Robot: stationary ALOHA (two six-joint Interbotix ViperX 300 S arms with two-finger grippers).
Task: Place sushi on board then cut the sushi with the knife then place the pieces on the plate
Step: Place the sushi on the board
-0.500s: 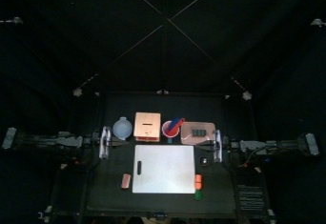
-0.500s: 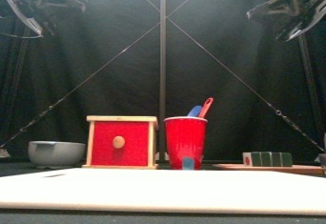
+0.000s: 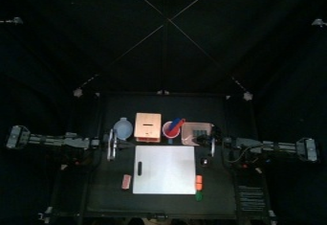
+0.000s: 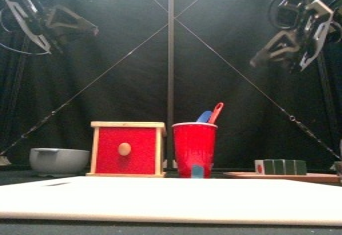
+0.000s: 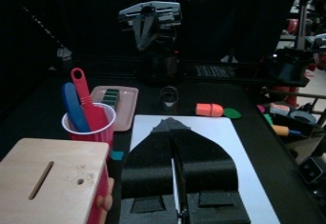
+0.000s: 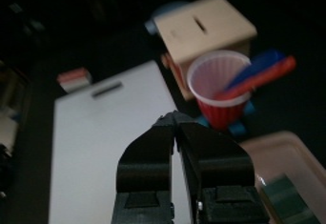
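1. Finds the left claw (image 5: pixel 173 125) and the right claw (image 6: pixel 173 119) lower and more inward in the front view than half a second ago: still in the upper corners, high above the surface (image 3: pixel 105 198).
2. Means, as a judgement, only the start of the approach: nothing gripped, nothing displaced, all three steps of the task open.
3. Shows each claw narrow, jaws pressed together in its own wrist view, holding nothing.
4. Places the sushi roll (image 4: pixel 281 166) at the lower right of the front view: a short row of dark green, square-edged blocks lying in the flat pink tray (image 6: pixel 270 152), not on the bare, matte white board (image 3: pixel 166 169) at the lower centre of the top view.
5. Leaves the knives (image 4: pixel 211 112), one blue and one red, leaning in the glossy red cup (image 4: pixel 195 147) at the centre, just beside the pale wooden box (image 4: pixel 128 149) with its red front.
6. Suggests hard, light toy material; probably calls for a centred grip on the roll, to keep the blocks together.
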